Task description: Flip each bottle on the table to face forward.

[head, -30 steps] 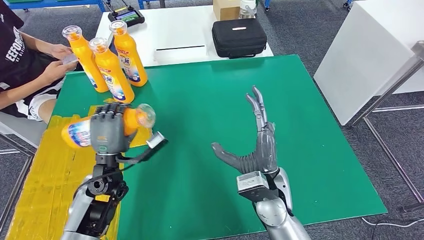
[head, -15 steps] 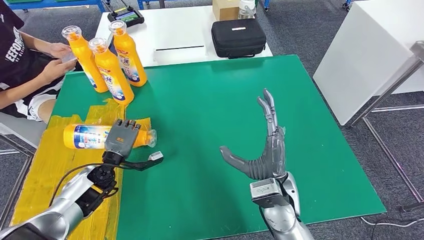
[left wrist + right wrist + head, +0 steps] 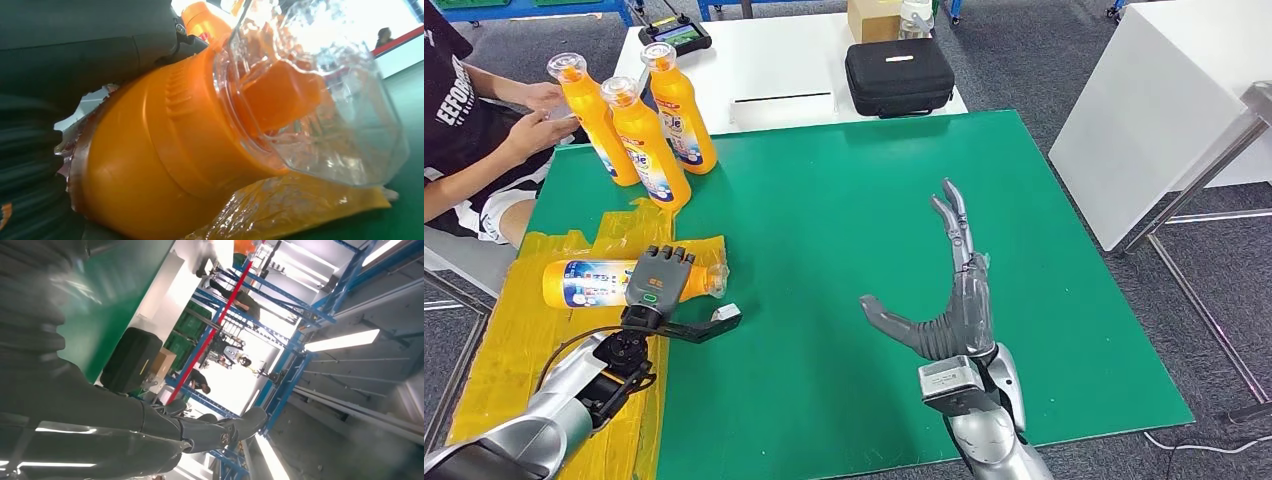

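Observation:
An orange bottle (image 3: 584, 283) with a blue-white label lies on its side on the yellow plastic sheet (image 3: 534, 350), its clear cap (image 3: 717, 279) pointing right. My left hand (image 3: 660, 280) lies over its neck end with fingers curled across it and the wrist camera sticking out to the right. Close up, the left wrist view has the bottle's orange shoulder (image 3: 165, 150) and clear cap (image 3: 320, 100) against my hand (image 3: 75, 45). Three more orange bottles (image 3: 639, 140) stand upright at the back left. My right hand (image 3: 949, 290) hovers open over the green mat (image 3: 844, 200), fingers spread.
A person sits at the back left, hands (image 3: 534, 125) close to the standing bottles. Behind the mat, a white table (image 3: 784, 70) carries a black case (image 3: 899, 75), a cardboard box (image 3: 874, 18) and a controller (image 3: 676, 32). Another white table (image 3: 1164, 100) stands to the right.
My left hand has brought the orange bottle down from the air onto the yellow sheet and a little leftward. The right hand has shifted only slightly.

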